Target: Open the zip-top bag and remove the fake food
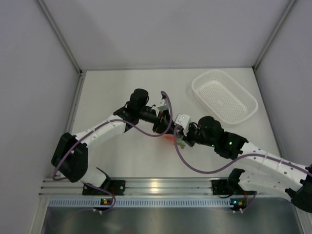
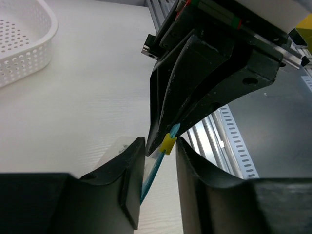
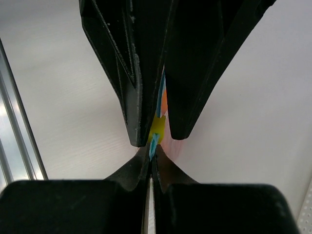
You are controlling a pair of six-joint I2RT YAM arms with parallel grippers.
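Observation:
The zip-top bag's light blue zip strip (image 2: 152, 173) with a yellow slider (image 2: 167, 143) hangs between both grippers; the clear pouch is mostly hidden. My left gripper (image 1: 163, 127) has its fingers (image 2: 127, 183) close around the slider (image 3: 157, 126). My right gripper (image 1: 179, 139) is shut on the end of the blue strip (image 3: 153, 142), tip to tip with the left one. A bit of orange fake food (image 1: 168, 138) shows under the grippers and behind the strip (image 3: 164, 100); I cannot tell which item it is. A bit of green fake food shows beside it.
A white perforated basket (image 1: 224, 95) stands at the back right, also in the left wrist view (image 2: 24, 39). The aluminium rail (image 1: 156, 186) runs along the near edge. White walls enclose the table on three sides.

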